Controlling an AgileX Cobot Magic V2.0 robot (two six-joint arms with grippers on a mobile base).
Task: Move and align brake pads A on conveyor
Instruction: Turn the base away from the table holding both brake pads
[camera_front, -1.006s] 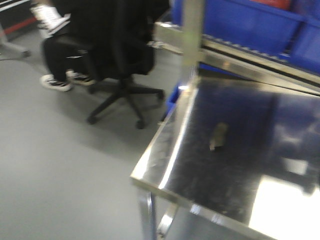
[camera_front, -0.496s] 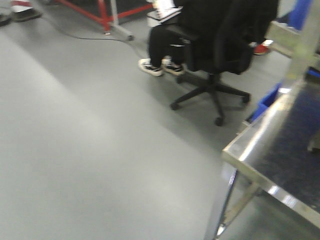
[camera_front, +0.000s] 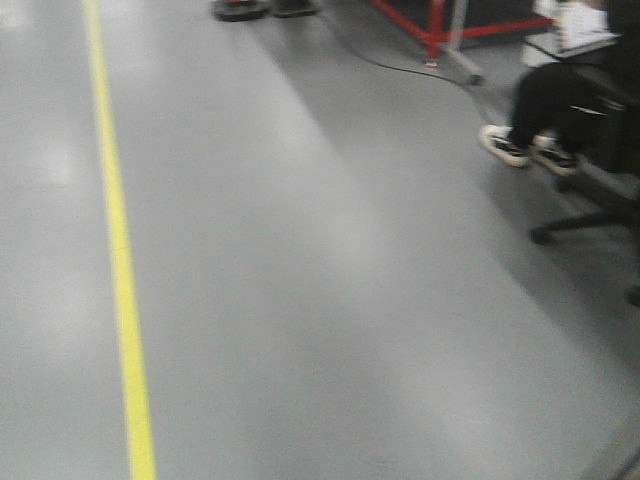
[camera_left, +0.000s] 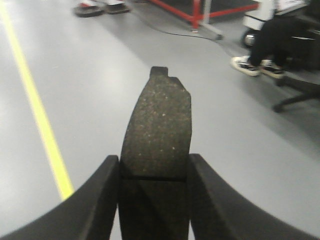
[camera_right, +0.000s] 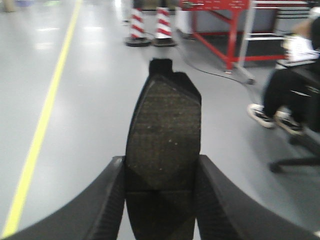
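In the left wrist view a dark grey brake pad (camera_left: 159, 125) with a groove across its middle stands between the fingers of my left gripper (camera_left: 154, 167), which is shut on it, above the grey floor. In the right wrist view a second brake pad (camera_right: 164, 130) is clamped the same way in my right gripper (camera_right: 161, 167), also shut. Both pads point away from the cameras, held in the air over the floor. The conveyor is out of view. Neither gripper shows in the front view.
Grey floor with a yellow line (camera_front: 120, 270) at left. A seated person's sneakers (camera_front: 525, 150) and an office chair base (camera_front: 590, 215) are at right. A red frame (camera_right: 225, 30) and striped cones (camera_right: 150, 25) stand at the back.
The front view has swung left: the steel table with a pad on it slid out to the right, the chair moved to the right edge, and the yellow floor line came into view.
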